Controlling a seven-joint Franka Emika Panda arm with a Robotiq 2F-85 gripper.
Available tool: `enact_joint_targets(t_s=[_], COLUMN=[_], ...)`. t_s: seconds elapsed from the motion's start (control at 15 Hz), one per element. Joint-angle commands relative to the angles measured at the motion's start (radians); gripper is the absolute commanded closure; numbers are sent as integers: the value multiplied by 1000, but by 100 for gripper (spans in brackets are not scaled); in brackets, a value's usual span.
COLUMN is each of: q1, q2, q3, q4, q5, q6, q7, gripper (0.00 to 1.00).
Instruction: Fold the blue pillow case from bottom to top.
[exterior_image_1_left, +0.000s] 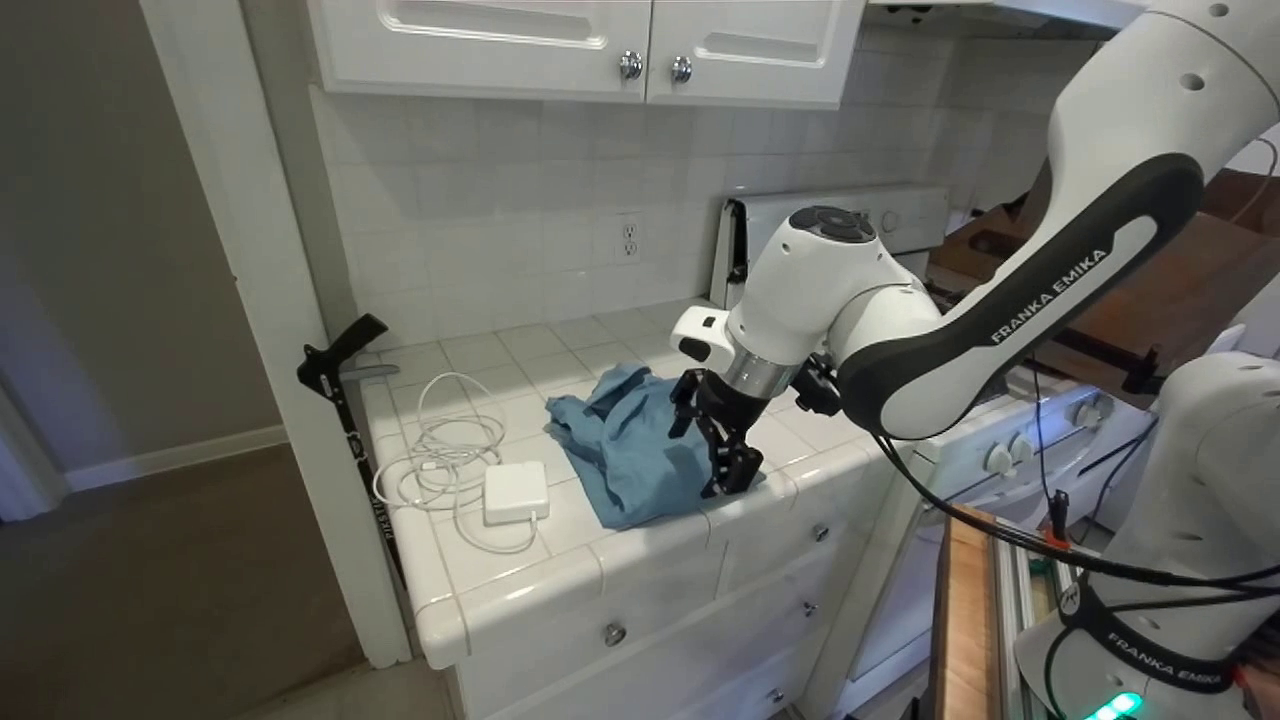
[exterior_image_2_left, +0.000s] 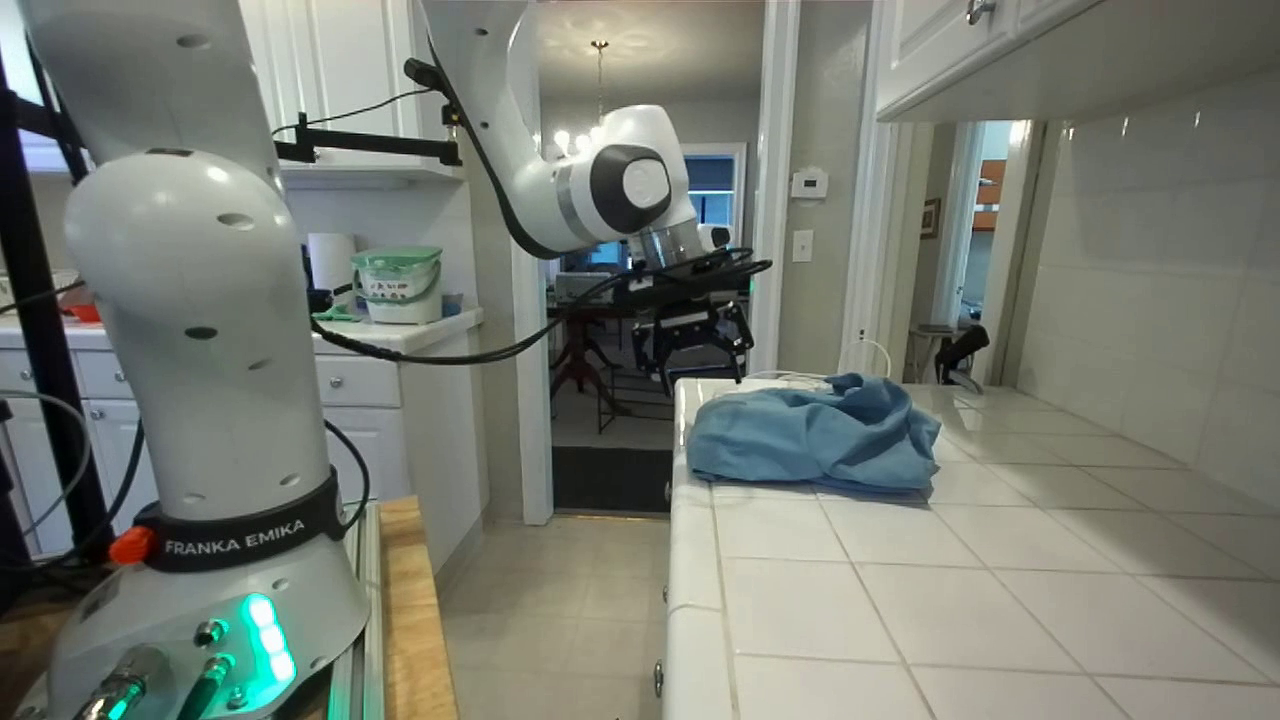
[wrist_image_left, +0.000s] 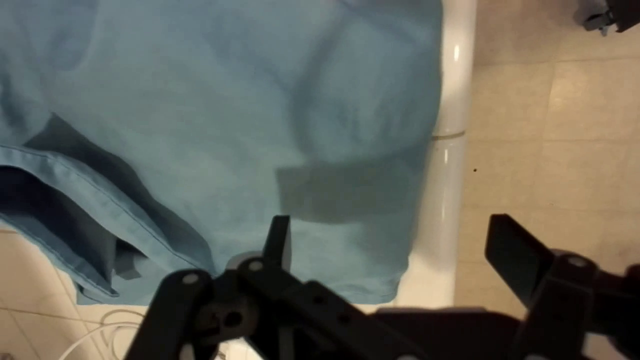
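Tool state: my gripper (wrist_image_left: 389, 245) is spread wide, its two fingers well apart. Tool position: it hangs across the front edge of the bench (exterior_image_1_left: 485, 575). In the wrist view one finger appears over the blue pillow case (wrist_image_left: 210, 100), the opposite finger over the floor (wrist_image_left: 545, 170) outside that edge. From my three feeds I cannot tell whether a fingertip touches the cloth.

Workpiece: the pillow case rests rumpled on the bench, one side running along the front edge. It is bunched highest on the side toward the back edge and lies lower toward the front. At its end nearest the door post (exterior_image_1_left: 240, 200), a stitched hem (wrist_image_left: 95, 192) gapes, with dark shadow inside.

Adjacent items: a white power adapter (exterior_image_1_left: 515, 492) lies just beside the pillow case, apart from it, toward the front corner nearest the door post. A coiled white cable (exterior_image_1_left: 450, 455) lies near that end edge. A black handle (exterior_image_1_left: 345, 345) stands beside the back corner of the same end.
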Motion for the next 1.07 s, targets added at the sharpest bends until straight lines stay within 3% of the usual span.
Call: enact_joint_targets(t_s=[0.0, 0.33, 0.53, 0.67, 1.0], q1=[-53, -57, -76, -58, -64], q2=[25, 57, 74, 60, 78], q3=[8, 6, 1, -2, -3], q4=[-9, -12, -5, -12, -5], q5=[-165, -200, -314, -241, -296], q6=[50, 86, 133, 108, 89], q7=[114, 164, 245, 194, 209], gripper=[0, 0, 0, 0, 0])
